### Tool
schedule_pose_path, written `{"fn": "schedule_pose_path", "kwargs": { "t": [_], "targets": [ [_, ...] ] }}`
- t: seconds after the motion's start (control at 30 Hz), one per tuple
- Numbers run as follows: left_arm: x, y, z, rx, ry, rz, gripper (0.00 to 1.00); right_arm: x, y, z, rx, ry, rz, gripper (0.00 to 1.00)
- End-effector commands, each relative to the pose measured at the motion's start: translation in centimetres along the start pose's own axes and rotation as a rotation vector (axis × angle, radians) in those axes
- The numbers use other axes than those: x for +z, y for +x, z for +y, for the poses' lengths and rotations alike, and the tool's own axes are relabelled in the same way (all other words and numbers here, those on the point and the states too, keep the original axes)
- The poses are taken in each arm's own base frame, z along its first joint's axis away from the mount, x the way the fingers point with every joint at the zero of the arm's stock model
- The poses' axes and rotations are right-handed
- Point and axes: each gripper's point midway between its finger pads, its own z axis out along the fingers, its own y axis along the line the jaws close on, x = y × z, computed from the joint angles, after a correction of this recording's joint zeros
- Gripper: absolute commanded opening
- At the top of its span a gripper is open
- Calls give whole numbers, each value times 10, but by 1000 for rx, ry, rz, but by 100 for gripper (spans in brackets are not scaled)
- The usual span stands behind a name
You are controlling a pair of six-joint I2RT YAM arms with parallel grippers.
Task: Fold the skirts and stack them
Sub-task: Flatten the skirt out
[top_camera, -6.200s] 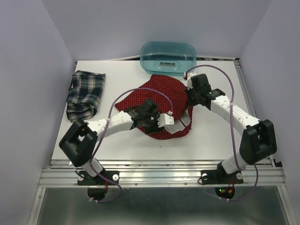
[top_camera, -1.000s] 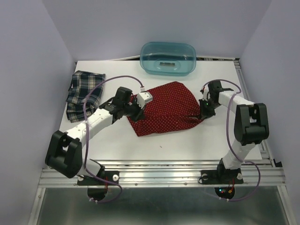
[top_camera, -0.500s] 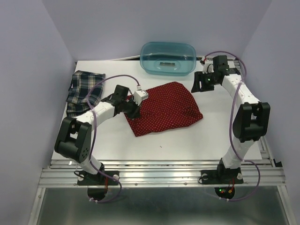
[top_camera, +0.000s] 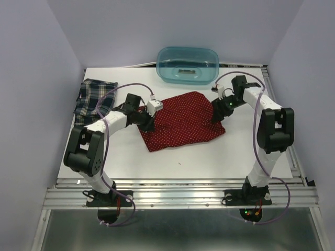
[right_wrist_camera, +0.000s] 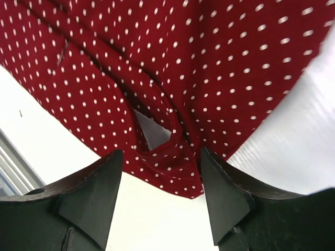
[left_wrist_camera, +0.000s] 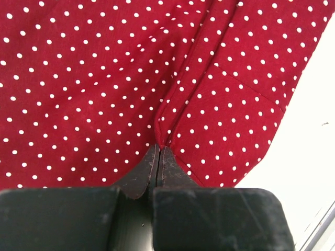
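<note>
Skirts, positions? (asks K.)

Red dotted skirt (top_camera: 183,120) lies mid-desk, apparently folded once. Plaid skirt (top_camera: 94,102) is folded at the far left corner, untouched. (notes M.)

Jaws? (K.)

Left jaws are pinched shut on a crease at the red skirt's left edge, likely anchoring it. Right jaws are parted and empty, just above the right edge where the hem gapes, probably lining up a grasp. (M.)

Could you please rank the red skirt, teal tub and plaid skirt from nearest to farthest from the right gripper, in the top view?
From the right gripper:
1. red skirt: beneath it, mid-table.
2. teal tub: at the far edge.
3. plaid skirt: far left.
</note>
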Motion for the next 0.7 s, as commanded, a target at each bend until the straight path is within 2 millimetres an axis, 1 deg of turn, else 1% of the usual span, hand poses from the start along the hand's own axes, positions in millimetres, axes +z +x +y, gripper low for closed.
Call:
{"fn": "schedule_pose_path", "kwargs": {
  "t": [0.0,0.07,0.1,0.17,0.27,0.33,0.37,0.4,0.43,0.47,0.5,0.57,0.6,0.63,0.67],
  "targets": [
    [-6,-20,8,23,18,-37,5,6,19,12,-69,-110,29,67],
    [-3,-15,11,15,28,-18,6,10,24,16,-56,-138,36,66],
    [-3,-18,13,15,30,-21,6,11,24,15,-57,-143,36,66],
    [-1,-14,14,12,44,-7,9,16,26,15,-48,-160,36,66],
    [-1,-10,15,0,53,2,12,20,25,14,-51,-174,29,62],
    [-1,-7,15,-17,65,2,19,23,26,16,-47,-194,24,55],
    [-3,-7,13,-25,82,-5,27,25,25,17,-46,-204,16,52],
    [-5,-5,13,-40,86,-7,31,25,25,17,-43,-207,11,44],
    [-7,-3,12,-53,98,-5,35,28,24,20,-50,-216,12,40],
    [-9,-3,8,-61,120,-16,43,28,23,22,-47,-228,5,36],
    [-13,0,6,-79,127,-14,46,28,21,22,-45,-231,1,28],
    [-17,2,0,-101,156,-24,52,27,19,23,-40,-230,-5,26],
    [-19,6,-1,-117,159,-23,54,26,18,23,-39,-229,-8,25],
    [-20,7,-4,-128,167,-25,55,25,17,24,-41,-230,-13,21],
    [-20,8,-8,-140,185,-27,57,24,17,26,-40,-229,-17,20]
  ]
}}
